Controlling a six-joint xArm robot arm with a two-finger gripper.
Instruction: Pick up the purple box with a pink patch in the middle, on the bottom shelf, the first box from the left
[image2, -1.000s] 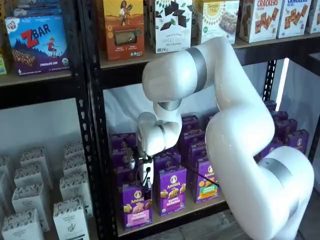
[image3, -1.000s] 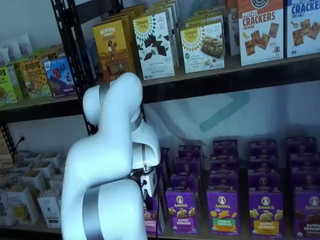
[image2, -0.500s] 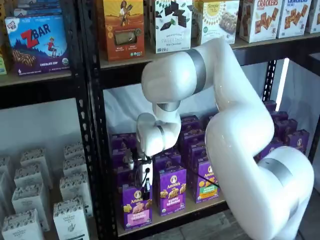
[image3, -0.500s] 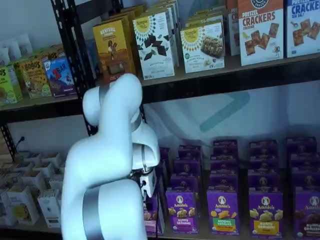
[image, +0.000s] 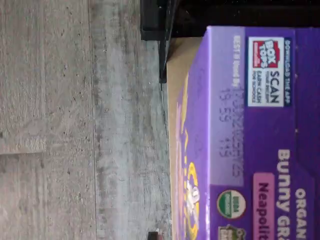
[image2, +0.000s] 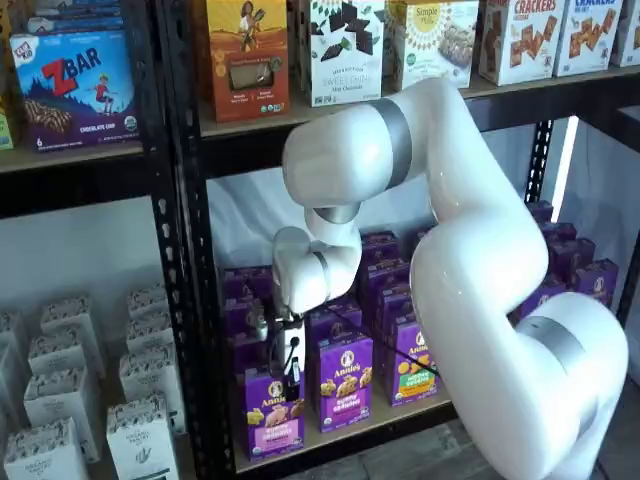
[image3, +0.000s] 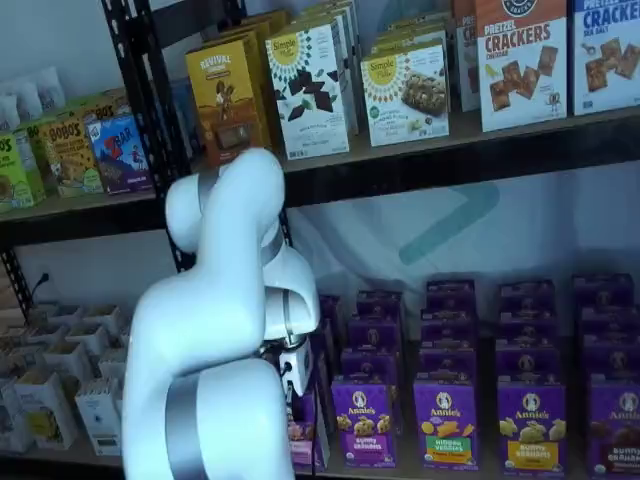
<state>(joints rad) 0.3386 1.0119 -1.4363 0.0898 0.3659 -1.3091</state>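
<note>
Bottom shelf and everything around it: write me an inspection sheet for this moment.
Surface: the bottom shelf, tan board in a black rack.
Job's things: the purple box stands upright at the shelf's front edge, pink patch facing out.
Clutter: other purple boxes in rows beside and behind it.
Grippers: the gripper is down at the purple box's top; fingers mostly hidden, grip cannot be told.
Cables: a black cable runs across the arm's lower end.
Surroundings: the upper shelf holds cracker and cookie boxes; white boxes in the next bay.
</note>
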